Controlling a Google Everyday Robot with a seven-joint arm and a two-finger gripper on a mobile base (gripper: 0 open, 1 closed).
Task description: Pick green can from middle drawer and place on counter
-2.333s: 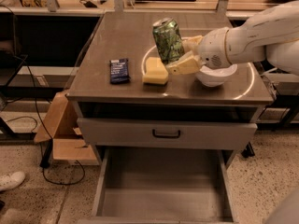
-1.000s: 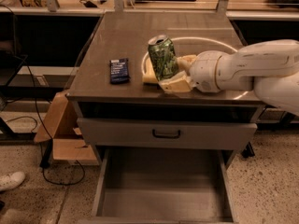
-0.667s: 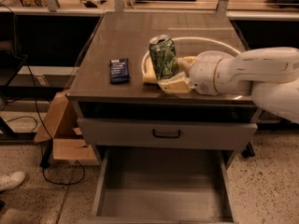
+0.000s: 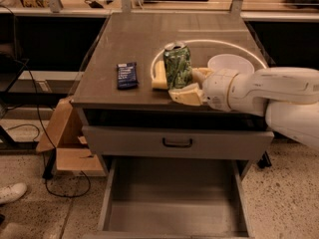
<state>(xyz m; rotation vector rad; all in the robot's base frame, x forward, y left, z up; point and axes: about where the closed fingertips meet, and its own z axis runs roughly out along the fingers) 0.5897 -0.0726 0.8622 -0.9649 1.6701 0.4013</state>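
Counter (image 4: 134, 39): grey-brown, marked by bright ring of reflected light. Locate green can (image 4: 178, 67) upright just above counter, near front edge, right of centre. Note gripper (image 4: 183, 83) above counter's front edge, clenched on can's lower half, 1 finger per side. Find blue packet (image 4: 126, 75) left of centre on counter, yellow sponge (image 4: 159, 76) at centre, white bowl (image 4: 230, 63) toward right side. See middle drawer (image 4: 169, 198) open below counter.

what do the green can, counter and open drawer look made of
Green can: thin metal, by its silver top rim, with a glossy print. Counter: probably brushed metal, semi-matte; it mirrors a ring of light. Middle drawer: likely painted grey sheet metal. The gripper sits at the can, near the counter's front.
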